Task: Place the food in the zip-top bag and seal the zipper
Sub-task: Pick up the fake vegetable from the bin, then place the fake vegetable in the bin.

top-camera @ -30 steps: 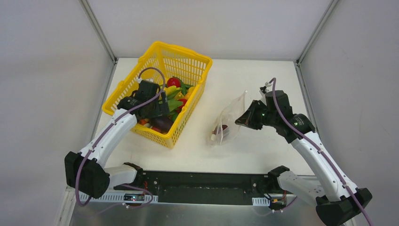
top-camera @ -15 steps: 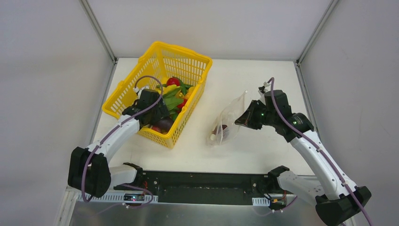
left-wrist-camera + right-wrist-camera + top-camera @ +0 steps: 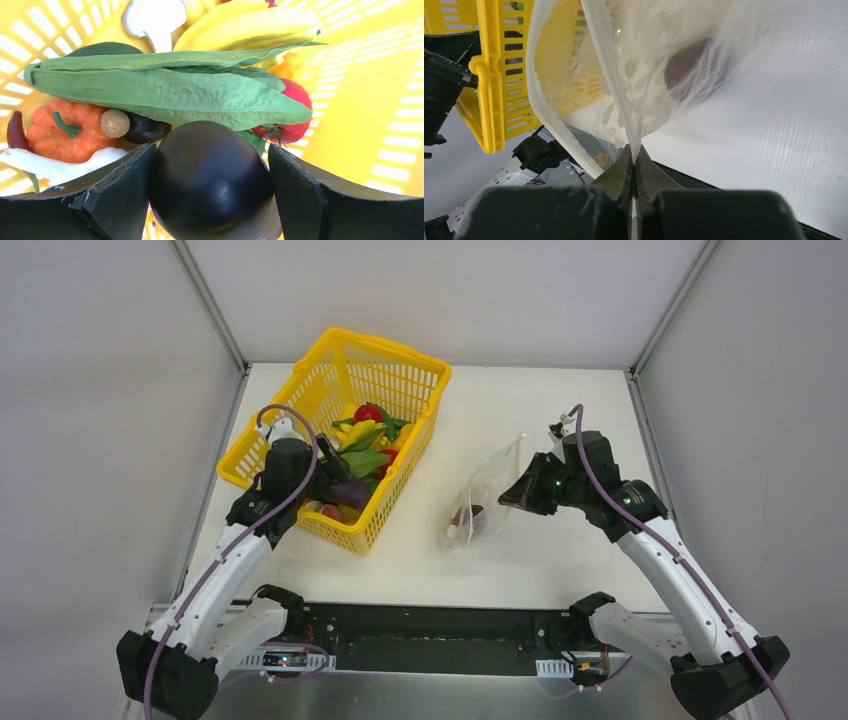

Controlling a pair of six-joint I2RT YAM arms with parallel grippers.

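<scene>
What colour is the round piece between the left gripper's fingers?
The piece is glossy dark purple, nearly black; best seen in the left wrist view.

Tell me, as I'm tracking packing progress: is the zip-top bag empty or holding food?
Holding food: one dark reddish piece shows through the zip-top bag's clear wall; the rest lies in the yellow basket.

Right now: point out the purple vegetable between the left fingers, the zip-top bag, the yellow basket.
purple vegetable (image 3: 212, 180): left wrist view, on its glossy rounded face.
zip-top bag (image 3: 490, 475): top external view, on its clear side wall.
yellow basket (image 3: 390, 375): top external view, on its far mesh wall.
</scene>
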